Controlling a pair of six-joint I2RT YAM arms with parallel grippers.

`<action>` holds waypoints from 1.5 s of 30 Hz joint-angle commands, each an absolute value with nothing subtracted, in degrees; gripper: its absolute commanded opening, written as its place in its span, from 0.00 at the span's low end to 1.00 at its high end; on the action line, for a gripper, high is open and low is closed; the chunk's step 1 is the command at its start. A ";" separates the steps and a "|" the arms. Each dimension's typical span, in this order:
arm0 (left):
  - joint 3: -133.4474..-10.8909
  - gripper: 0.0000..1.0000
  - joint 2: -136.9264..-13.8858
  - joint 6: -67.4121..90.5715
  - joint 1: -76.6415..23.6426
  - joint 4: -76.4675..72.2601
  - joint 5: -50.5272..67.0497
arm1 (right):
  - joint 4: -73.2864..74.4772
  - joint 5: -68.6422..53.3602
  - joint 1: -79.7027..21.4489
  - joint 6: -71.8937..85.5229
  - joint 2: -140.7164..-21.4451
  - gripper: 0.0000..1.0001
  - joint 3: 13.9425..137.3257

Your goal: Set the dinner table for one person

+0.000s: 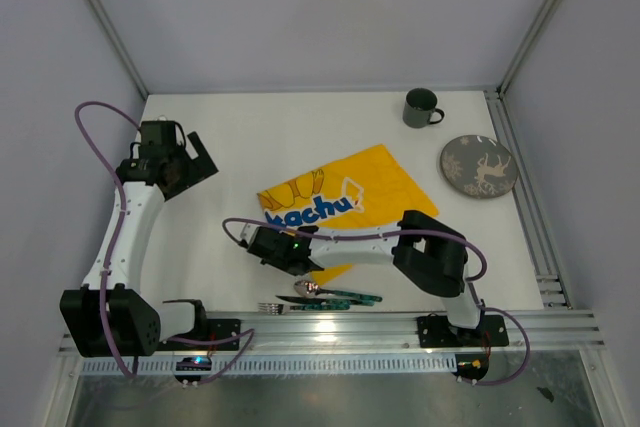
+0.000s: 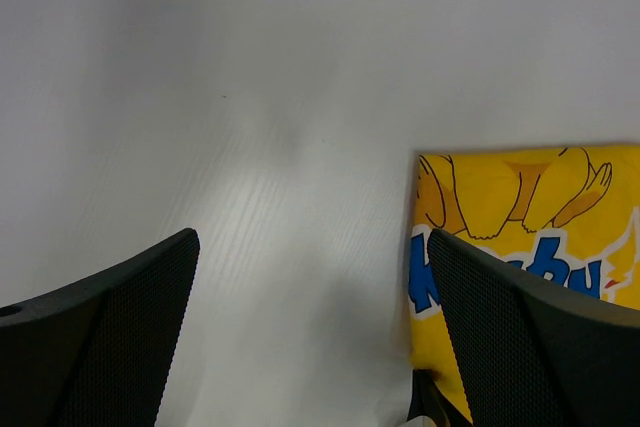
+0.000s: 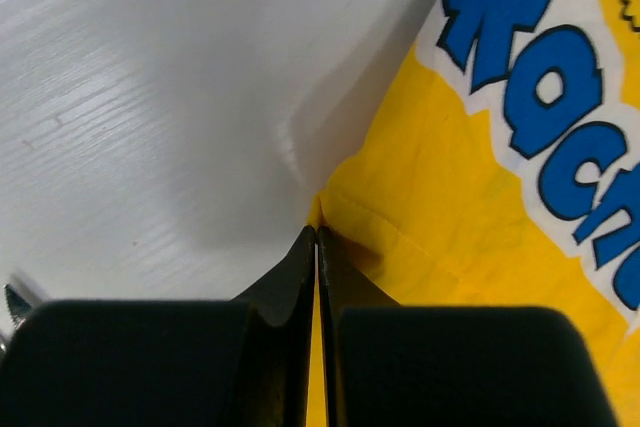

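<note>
The white dinner table fills the top view. A yellow cartoon-printed cloth lies at its middle; it also shows in the right wrist view and the left wrist view. My right gripper is shut on the cloth's left edge. My left gripper is open and empty above bare table, left of the cloth. A dark green mug stands far right. A grey plate with a deer print lies right of the cloth. Cutlery lies at the near edge.
A metal rail runs along the near edge, with both arm bases on it. Frame posts and grey walls enclose the table on the far, left and right sides.
</note>
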State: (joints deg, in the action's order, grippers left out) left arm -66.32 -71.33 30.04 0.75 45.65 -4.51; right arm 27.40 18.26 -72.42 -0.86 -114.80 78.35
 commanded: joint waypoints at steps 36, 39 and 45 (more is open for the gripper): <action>-63.11 0.99 -66.01 33.92 0.62 43.77 1.48 | 21.81 29.02 -44.82 -16.98 -128.34 0.05 129.91; -61.88 0.99 -65.13 34.54 0.70 43.42 2.11 | 8.24 17.61 -45.26 -15.64 -123.25 0.05 122.19; -60.82 0.99 -63.90 34.63 0.62 43.94 2.37 | 12.47 8.63 -48.33 -18.18 -128.84 0.06 130.85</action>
